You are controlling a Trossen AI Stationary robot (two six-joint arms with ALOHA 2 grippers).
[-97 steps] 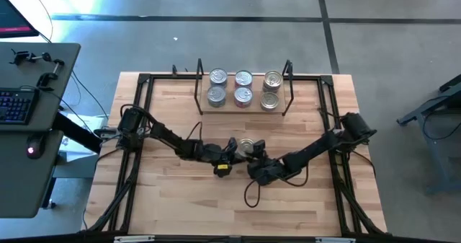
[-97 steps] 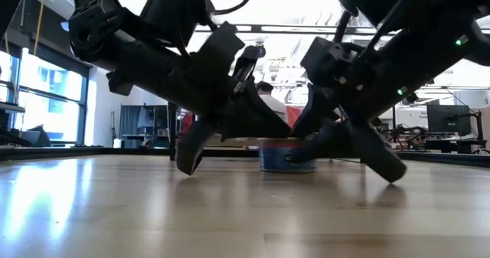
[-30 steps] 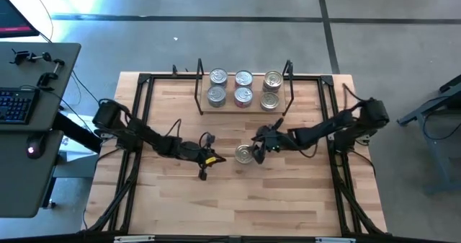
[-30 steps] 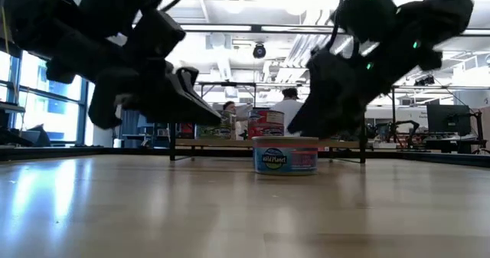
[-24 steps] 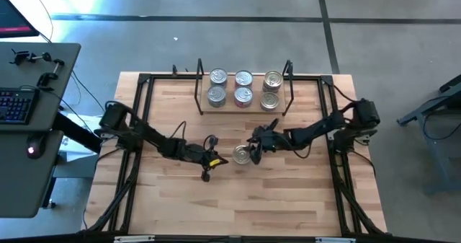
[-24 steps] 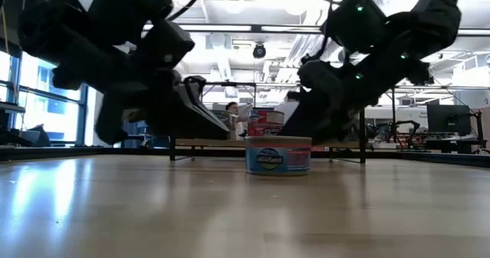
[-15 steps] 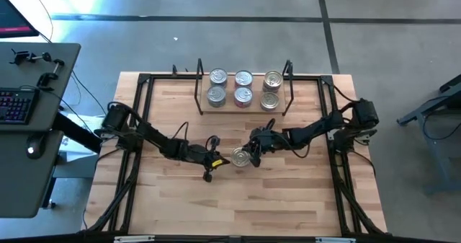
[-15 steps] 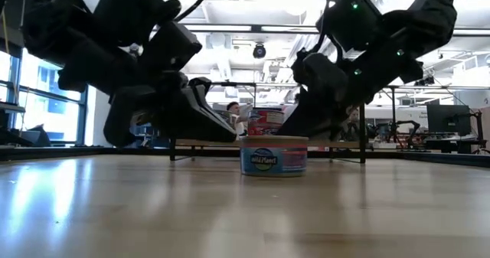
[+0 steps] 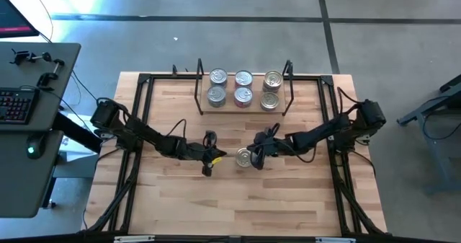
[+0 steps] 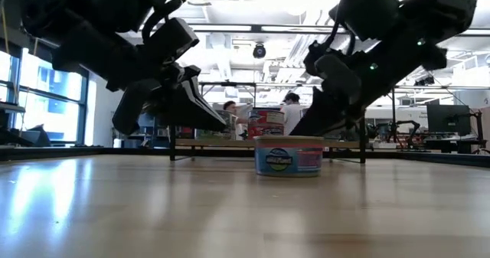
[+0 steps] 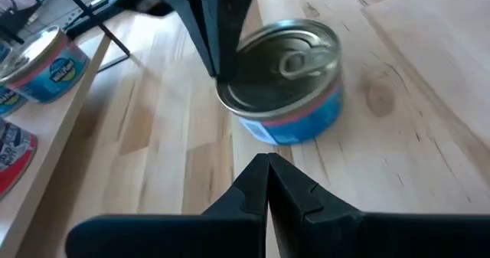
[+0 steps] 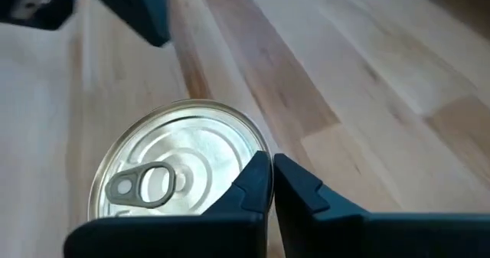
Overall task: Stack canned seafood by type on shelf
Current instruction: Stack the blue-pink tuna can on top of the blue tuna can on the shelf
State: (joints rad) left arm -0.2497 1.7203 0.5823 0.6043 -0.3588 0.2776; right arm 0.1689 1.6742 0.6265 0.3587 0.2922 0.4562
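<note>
One tin of canned seafood (image 9: 243, 157), with a silver pull-tab lid and a blue and red label, stands upright on the bare table in front of the shelf (image 9: 253, 110). Several more tins (image 9: 243, 87) stand on the shelf's board in three columns. My right gripper (image 9: 253, 156) is shut at the tin's right side. My left gripper (image 9: 217, 155) is shut a little to the left of the tin. In the left wrist view its tips (image 11: 268, 162) stand just short of the tin (image 11: 287, 78). My right gripper touches the tin with its shut fingertips (image 12: 260, 170) at the lid's rim (image 12: 256, 147) on the tin's right side. The fingers slant down from the table's right. The tin stands upright with its base on the table.
A black frame (image 9: 137, 127) runs around the tabletop. The shelf's upright rods (image 9: 199, 84) stand behind the tin. Bare wood (image 9: 238, 200) lies toward the near edge. A desk with a keyboard (image 9: 14, 102) stands off the table's left.
My right gripper has shut and risen a little against the tin's right side. The tin has slid a little toward the table's left and then back toward the right, staying upright on the wood.
</note>
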